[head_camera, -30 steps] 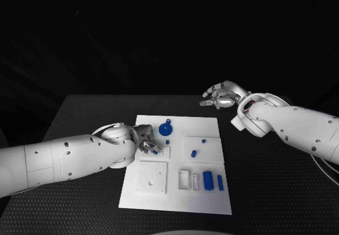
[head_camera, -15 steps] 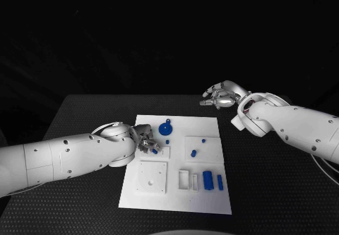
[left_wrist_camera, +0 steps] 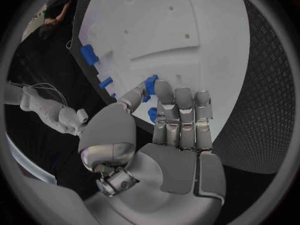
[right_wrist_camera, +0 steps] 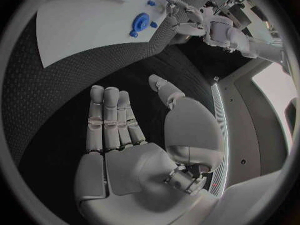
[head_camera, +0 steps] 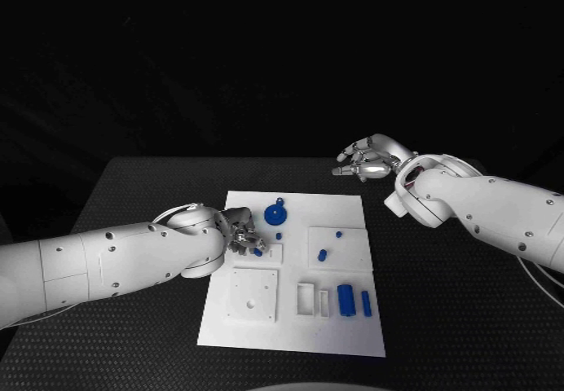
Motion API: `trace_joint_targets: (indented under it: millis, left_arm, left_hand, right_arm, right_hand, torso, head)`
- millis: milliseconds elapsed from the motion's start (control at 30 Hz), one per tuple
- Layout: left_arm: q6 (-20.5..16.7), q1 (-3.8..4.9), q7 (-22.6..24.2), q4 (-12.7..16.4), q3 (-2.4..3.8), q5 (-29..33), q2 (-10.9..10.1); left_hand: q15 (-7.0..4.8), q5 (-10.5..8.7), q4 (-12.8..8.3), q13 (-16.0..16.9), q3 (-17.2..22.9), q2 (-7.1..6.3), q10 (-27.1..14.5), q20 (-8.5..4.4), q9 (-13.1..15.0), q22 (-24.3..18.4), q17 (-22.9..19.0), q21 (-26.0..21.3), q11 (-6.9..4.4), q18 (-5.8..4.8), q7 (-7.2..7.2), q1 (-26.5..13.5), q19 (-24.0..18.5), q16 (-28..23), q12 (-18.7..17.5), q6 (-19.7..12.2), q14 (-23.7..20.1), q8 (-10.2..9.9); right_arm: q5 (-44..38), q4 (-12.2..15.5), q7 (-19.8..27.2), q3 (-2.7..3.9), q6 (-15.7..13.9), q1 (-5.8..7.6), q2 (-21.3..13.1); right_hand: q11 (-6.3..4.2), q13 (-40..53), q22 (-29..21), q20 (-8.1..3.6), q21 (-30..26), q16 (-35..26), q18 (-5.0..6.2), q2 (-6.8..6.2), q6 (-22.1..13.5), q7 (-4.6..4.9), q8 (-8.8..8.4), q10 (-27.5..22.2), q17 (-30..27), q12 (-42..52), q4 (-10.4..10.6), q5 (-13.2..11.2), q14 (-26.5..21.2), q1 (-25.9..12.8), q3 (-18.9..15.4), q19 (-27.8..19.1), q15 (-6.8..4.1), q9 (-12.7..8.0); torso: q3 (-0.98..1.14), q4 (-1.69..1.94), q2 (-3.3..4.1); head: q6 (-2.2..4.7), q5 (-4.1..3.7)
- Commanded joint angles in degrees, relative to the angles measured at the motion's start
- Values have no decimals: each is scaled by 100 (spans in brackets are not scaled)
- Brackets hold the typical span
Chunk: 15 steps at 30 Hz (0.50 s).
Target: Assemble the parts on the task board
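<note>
Left hand (head_camera: 241, 236) pinches a small blue part (left_wrist_camera: 150, 83) at the task board's (head_camera: 341, 334) nine o'clock; seat it straight. Right hand (head_camera: 367, 159) hovers open-fingered, empty.

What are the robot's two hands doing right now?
Left hand: pinching a small blue part over the task board.
Right hand: open, holding nothing.

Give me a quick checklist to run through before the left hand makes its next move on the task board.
1. Left hand has a small blue part at its fingertips: ok.
2. Grip firm enough to carry the part: cannot tell.
3. Right hand open and clear of the task board, beyond its far edge: ok.
4. Blue disc lies clear of the left hand's fingers: ok.
5. Blue pieces at the board's near end sit apart from both hands: ok.
</note>
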Motion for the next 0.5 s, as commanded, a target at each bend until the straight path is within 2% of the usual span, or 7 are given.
trace_joint_targets:
  millis: [33,400,500]
  left_arm:
    - [206,-53,-23,40,-36,35,35]
    - [102,-53,-3,36,-36,-19,56]
    - [190,-53,11,33,-35,-20,85]
  left_hand:
    - [-24,27,-153,-8,1015,53,-2,-653,10,56,-9,17,-137,-84,-36,32,36,30,26,17,34,41]
    - [-27,46,-170,-9,1045,48,-1,-658,21,62,-10,34,-147,-82,-42,20,44,48,48,25,45,52]
    - [-30,45,-172,-11,1055,15,-4,-661,24,63,-14,41,-148,-80,-44,15,49,51,56,25,45,55]
  right_arm:
    - [-7,8,46,3,74,1,2]
    - [-7,8,46,3,73,1,3]
    - [-7,8,46,3,76,1,5]
  right_hand:
    - [-7,-10,7,13,-40,33,75,-8,9,44,20,-53,-7,34,-8,22,-54,-40,-41,-1,-2,-9]
    - [-6,-16,11,14,-43,35,75,-8,8,44,21,-54,-10,38,-9,24,-55,-39,-42,0,-2,-10]
    - [-6,-18,12,14,-44,36,75,-8,8,44,21,-55,-11,39,-10,25,-56,-38,-42,0,-2,-10]
  torso:
    - [1,1,-1]
    - [5,-5,2]
    - [10,-7,3]
  head:
    - [-11,-1]
    - [-3,3]
    - [-8,8]
